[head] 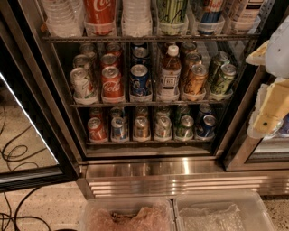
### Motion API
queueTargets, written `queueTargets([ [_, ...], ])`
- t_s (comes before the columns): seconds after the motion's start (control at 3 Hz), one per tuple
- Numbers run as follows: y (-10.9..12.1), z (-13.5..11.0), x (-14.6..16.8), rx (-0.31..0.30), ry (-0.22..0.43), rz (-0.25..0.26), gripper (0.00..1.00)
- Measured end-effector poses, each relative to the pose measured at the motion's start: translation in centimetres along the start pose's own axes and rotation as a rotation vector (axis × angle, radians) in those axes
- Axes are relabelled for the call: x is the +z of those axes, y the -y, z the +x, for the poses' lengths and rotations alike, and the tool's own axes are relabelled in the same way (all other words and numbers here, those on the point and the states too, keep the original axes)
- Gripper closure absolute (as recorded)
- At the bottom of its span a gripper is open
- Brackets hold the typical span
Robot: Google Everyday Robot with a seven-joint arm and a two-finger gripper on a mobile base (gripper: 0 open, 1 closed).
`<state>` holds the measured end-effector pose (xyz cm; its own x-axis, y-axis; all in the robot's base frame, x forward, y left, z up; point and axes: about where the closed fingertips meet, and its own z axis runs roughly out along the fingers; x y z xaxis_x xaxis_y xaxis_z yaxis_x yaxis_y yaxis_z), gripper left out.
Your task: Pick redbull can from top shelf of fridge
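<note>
My gripper hangs at the right edge of the view, outside the open fridge and level with its middle rack. It is fully open and holds nothing.

The redbull can stands on the top shelf, toward the right, well above and to the left of me. Only its lower blue and silver part shows. Close on its left is a green-striped can. On its right is a pale-labelled container, perhaps a bottle. Only the shelf's front rail crosses below the can.

Further left on that shelf are a clear plastic bottle, a red can with white "Coca-Cola" script, and another clear bottle.

The rack beneath holds a second Coca-Cola can, a blue can and a white-capped bottle; I cannot read its label. Smaller cans line the lowest rack.

The glass door is swung open at the left, with black cables on the floor. Two clear plastic bins sit in front of the ribbed steel base.
</note>
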<state>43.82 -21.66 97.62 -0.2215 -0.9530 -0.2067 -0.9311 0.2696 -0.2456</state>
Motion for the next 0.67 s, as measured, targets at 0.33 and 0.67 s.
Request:
queueTargets([
  [0.33, 0.00, 0.00, 0.00, 0.001, 0.000, 0.000, 0.00],
  [0.67, 0.35, 0.06, -0.37, 0.065, 0.023, 0.047, 0.00],
])
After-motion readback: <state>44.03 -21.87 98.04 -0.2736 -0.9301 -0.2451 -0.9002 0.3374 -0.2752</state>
